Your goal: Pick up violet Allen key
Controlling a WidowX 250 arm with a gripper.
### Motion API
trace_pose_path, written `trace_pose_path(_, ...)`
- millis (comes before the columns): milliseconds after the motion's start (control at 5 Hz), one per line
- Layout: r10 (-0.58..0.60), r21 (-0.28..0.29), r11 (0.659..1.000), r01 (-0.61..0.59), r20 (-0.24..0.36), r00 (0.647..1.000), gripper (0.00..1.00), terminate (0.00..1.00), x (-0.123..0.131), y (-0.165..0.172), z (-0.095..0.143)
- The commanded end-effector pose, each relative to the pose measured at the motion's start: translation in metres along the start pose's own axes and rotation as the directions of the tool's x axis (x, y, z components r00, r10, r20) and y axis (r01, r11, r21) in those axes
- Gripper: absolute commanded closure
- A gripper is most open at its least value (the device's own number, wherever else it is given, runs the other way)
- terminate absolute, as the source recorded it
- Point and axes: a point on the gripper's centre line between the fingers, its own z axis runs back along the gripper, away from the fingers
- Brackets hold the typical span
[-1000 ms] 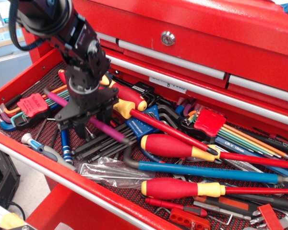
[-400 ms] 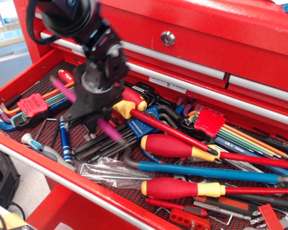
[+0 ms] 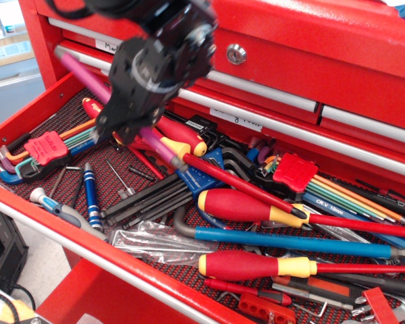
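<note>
Violet and glossy, the violet Allen key [image 3: 88,74] is slanting from about ten o'clock down toward four o'clock, clear of the clutter, with the black pincer [image 3: 131,131] clenching it near its middle so that one end is sticking out above the arm and the other is poking out below at [image 3: 163,154]. Gripping it crosswise at mid-length is probably keeping the thin rod balanced, so it is not tipping out of the jaws. The frame is motion-blurred around the arm, so the exact finger contact is hard to read. Below, the open red drawer [image 3: 27,111] is holding a crowded mix on its dark liner: at nine o'clock a red holder of coloured keys [image 3: 46,148]; at centre a fan of black hex keys [image 3: 148,199] and a blue holder [image 3: 199,175]; toward three o'clock another red holder with rainbow keys [image 3: 295,172]; along five o'clock several red-and-yellow screwdrivers [image 3: 246,206] and a long blue key [image 3: 290,241]. A small blue screwdriver [image 3: 90,196] is lying at seven o'clock. Judging from this, the pick seems essentially done, though a glossy rod could slip.
</note>
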Motion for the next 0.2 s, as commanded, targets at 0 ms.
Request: trace_pose_path(0, -0.043, 0.007, 0.999, 0.042, 0.051, 0.998, 1.00, 1.00, 0.0400, -0.0124, 0.0814)
